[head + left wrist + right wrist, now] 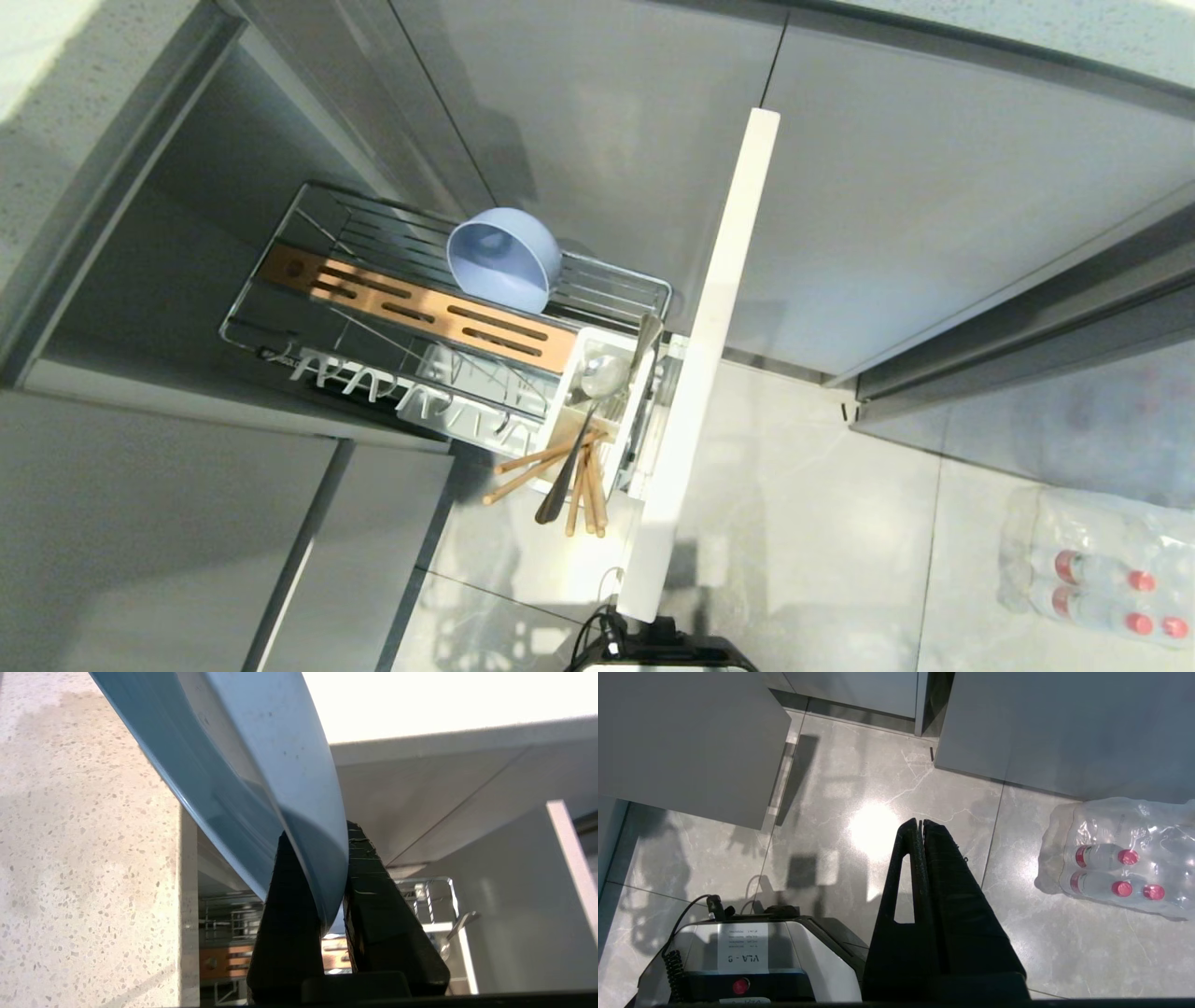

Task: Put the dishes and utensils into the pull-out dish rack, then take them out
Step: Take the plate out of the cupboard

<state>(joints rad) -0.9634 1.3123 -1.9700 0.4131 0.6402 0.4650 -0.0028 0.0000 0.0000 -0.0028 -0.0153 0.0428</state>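
Between the fingers of the left tool [332,877], the light-blue plate [243,765] is being clamped by its rim, standing on edge just beside the speckled tabletop [84,849] edge, above the pull-out dish rack [280,322]. In the rack, the grey-blue bowl [504,257] is lying tilted on the far wires beside the wooden bar [420,308]; the slots near the bar are standing free. The spoon [597,392] and chopsticks [551,471] are leaning in the white caddy [571,359] at the rack's right end against the front panel [709,355]. The right tool [920,826] is hanging pressed together over the floor [840,812], near bottled water [1115,872].
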